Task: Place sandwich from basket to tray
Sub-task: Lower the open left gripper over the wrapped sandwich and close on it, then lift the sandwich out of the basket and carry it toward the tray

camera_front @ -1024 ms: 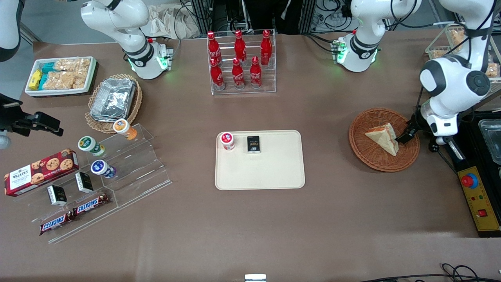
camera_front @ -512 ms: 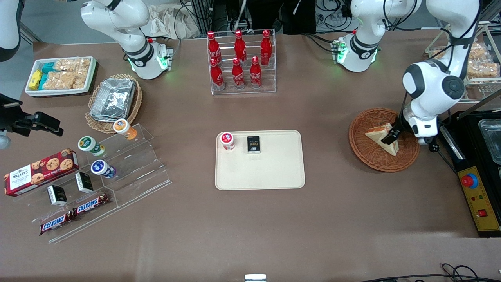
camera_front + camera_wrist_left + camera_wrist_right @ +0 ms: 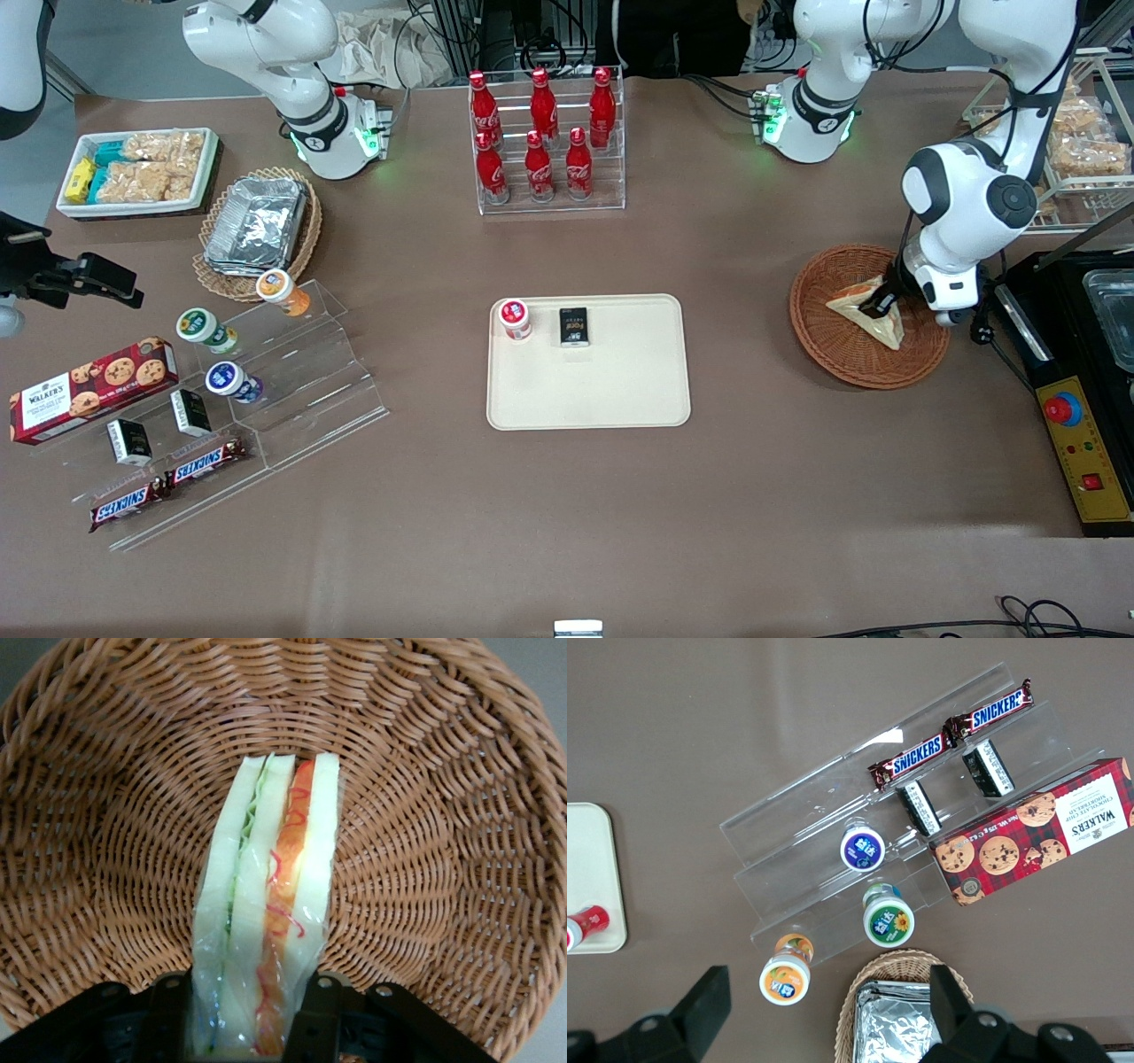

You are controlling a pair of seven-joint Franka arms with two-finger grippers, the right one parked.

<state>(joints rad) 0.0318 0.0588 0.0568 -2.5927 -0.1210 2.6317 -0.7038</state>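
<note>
The sandwich (image 3: 852, 306) (image 3: 275, 895), a wrapped wedge with green and red filling stripes, lies in the round reddish-brown basket (image 3: 824, 350) (image 3: 425, 859) toward the working arm's end of the table. My left gripper (image 3: 879, 304) (image 3: 241, 990) reaches down into the basket. Its two black fingers (image 3: 312, 1010) press against both bread faces, so it is shut on the sandwich, which still rests on the weave. The cream tray (image 3: 620, 390) lies mid-table, toward the parked arm from the basket. It holds a red-capped pot (image 3: 515, 317) and a small black box (image 3: 574, 326).
A clear rack of red cola bottles (image 3: 545, 142) stands farther from the camera than the tray. A black appliance (image 3: 1094, 310) and a yellow control box (image 3: 1085, 452) sit beside the basket at the table end. A wire rack of snack packets (image 3: 1085, 146) stands above them.
My gripper has moved from beside the sandwich, near the basket's rim, inward over it, and now straddles it. The sandwich has hardly shifted.
</note>
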